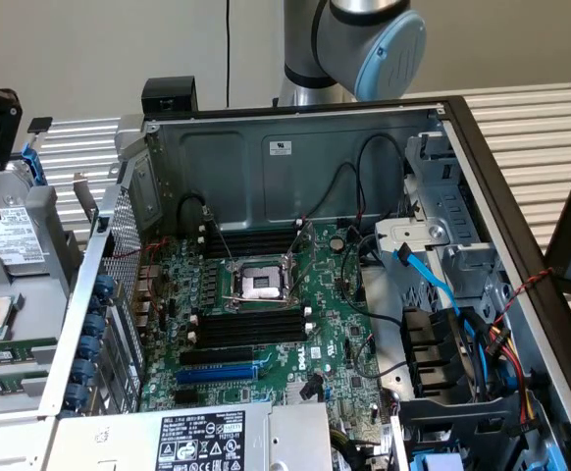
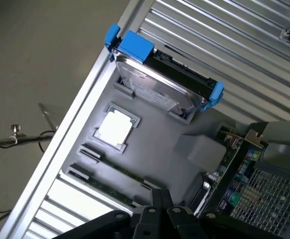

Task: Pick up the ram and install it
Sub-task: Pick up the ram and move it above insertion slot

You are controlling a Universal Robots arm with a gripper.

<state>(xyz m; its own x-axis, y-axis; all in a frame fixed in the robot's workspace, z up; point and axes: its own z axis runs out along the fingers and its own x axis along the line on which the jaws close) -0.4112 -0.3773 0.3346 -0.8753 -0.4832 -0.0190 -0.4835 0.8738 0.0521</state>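
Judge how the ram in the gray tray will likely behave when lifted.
The ram looks thin and board-like, so probably stiff and light. Little of it stands clear of the gray tray, so a grip could slip or tilt it. Bare board, likely fragile if bent.

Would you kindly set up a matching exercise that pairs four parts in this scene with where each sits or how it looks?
1 ram
2 hard drive
3 expansion slot
4 processor socket

A long and blue, on the motherboard
B in a narrow groove of the grey tray
C clipped between blue brackets
D between banks of black memory slots

Pairs: 1-B, 2-C, 3-A, 4-D.
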